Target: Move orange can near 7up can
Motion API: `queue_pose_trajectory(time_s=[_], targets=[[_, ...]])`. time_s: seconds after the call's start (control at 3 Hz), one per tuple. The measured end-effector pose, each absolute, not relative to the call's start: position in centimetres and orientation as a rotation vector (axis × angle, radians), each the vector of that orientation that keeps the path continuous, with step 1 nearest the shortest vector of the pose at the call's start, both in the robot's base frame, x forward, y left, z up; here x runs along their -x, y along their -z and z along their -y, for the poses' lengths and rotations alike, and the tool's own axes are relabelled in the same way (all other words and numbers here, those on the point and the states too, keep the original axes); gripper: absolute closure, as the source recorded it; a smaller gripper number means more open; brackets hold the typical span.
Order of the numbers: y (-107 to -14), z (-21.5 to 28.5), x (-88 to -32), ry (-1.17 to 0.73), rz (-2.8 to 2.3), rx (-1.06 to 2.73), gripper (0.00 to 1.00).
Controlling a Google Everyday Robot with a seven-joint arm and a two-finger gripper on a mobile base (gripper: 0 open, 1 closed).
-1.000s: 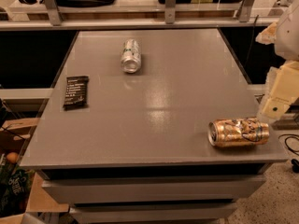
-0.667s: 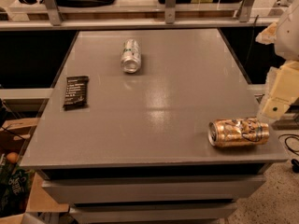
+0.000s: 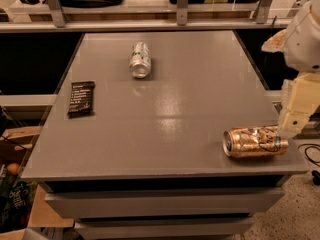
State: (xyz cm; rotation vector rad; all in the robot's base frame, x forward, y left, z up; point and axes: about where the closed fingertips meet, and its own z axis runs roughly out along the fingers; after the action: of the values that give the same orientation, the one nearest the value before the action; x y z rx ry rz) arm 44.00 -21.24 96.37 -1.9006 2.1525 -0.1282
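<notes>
The orange can lies on its side near the front right corner of the grey table, its silver top facing left. The 7up can, silvery-white with green markings, lies on its side at the back left-centre of the table, far from the orange can. My gripper hangs at the right edge of the view, just above and to the right of the orange can's right end. It holds nothing that I can see.
A flat black packet lies near the table's left edge. A shelf rail with metal posts runs behind the table. Cardboard boxes sit on the floor at the left. Cables lie on the floor at the right.
</notes>
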Motion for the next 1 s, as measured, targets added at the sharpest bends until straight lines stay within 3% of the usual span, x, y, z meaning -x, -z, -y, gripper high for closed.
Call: queue_pose_trajectory(time_s=[1.0], targets=[[-88.5,21.5,-43.8,0.085,-2.111,2.138,0.00]])
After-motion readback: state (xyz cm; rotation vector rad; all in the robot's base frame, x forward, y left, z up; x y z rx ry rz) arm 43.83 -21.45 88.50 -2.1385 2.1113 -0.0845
